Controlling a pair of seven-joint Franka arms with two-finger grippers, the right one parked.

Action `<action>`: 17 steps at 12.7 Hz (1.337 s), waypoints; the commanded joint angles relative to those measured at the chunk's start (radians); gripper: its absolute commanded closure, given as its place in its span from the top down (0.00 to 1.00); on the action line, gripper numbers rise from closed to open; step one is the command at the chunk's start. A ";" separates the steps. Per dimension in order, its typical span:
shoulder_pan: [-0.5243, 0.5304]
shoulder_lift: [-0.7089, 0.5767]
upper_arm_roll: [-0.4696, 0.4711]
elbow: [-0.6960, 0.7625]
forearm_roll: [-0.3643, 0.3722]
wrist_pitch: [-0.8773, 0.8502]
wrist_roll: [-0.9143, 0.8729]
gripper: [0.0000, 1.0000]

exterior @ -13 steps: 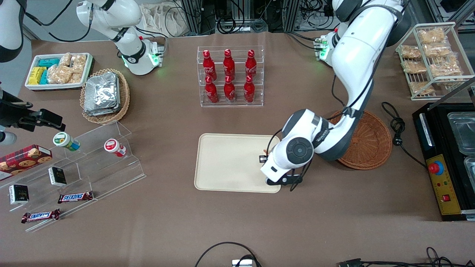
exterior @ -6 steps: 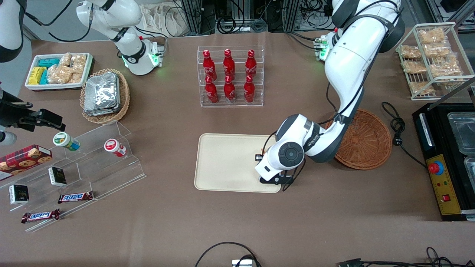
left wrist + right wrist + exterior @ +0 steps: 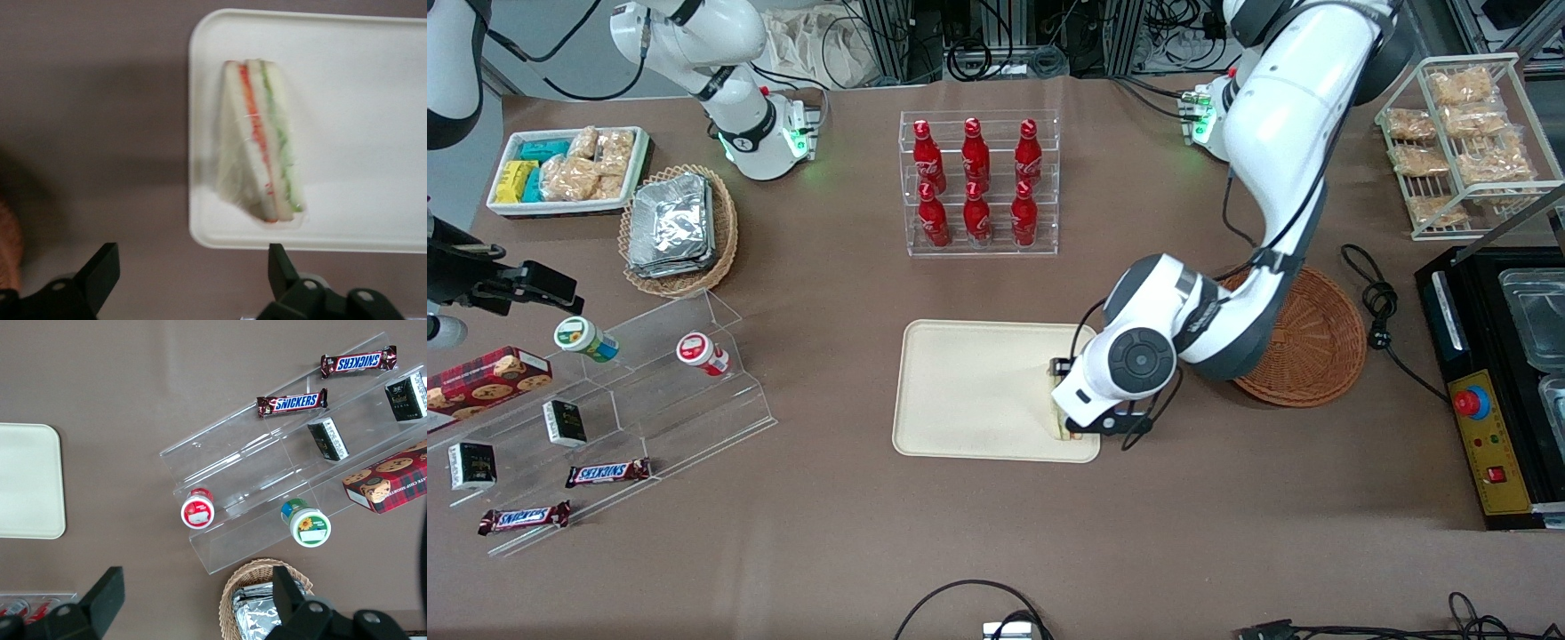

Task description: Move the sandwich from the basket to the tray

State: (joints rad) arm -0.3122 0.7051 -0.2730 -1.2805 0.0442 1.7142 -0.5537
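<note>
The sandwich [image 3: 260,147], a pale wedge with orange, red and green layers, rests on its edge on the cream tray [image 3: 360,80] close to one rounded corner. My gripper [image 3: 192,267] hovers open over the tray's edge, by the sandwich, holding nothing. In the front view the sandwich [image 3: 1059,421] peeks out from under the white wrist, at the tray [image 3: 969,391] edge nearest the working arm's end. The reddish-brown basket [image 3: 1316,347] sits beside the tray, partly under the arm, and what shows of it holds nothing.
A clear rack of red bottles [image 3: 978,182] stands farther from the front camera than the tray. A black cable [image 3: 1380,307] and a black machine [image 3: 1494,382] lie past the basket. Acrylic snack shelves [image 3: 649,391] stand toward the parked arm's end.
The wrist came in over the tray corner, then drew back toward the basket. The sandwich, earlier at the fingers, now lies free on the tray.
</note>
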 commanded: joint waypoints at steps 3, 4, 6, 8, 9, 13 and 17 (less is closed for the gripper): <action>0.074 -0.243 0.051 -0.259 0.077 -0.009 0.024 1.00; 0.119 -0.307 0.046 -0.340 0.077 0.037 0.059 1.00; 0.184 -0.424 0.051 -0.494 0.071 0.126 0.213 1.00; 0.266 -0.495 0.049 -0.568 0.071 0.157 0.291 1.00; 0.304 -0.509 0.051 -0.563 0.069 0.144 0.313 1.00; 0.471 -0.475 0.051 -0.401 0.053 0.119 0.319 1.00; 0.498 -0.426 0.052 -0.284 -0.022 0.076 0.310 1.00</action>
State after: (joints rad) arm 0.1832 0.2285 -0.2083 -1.6543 0.0551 1.8362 -0.2348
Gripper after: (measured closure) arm 0.000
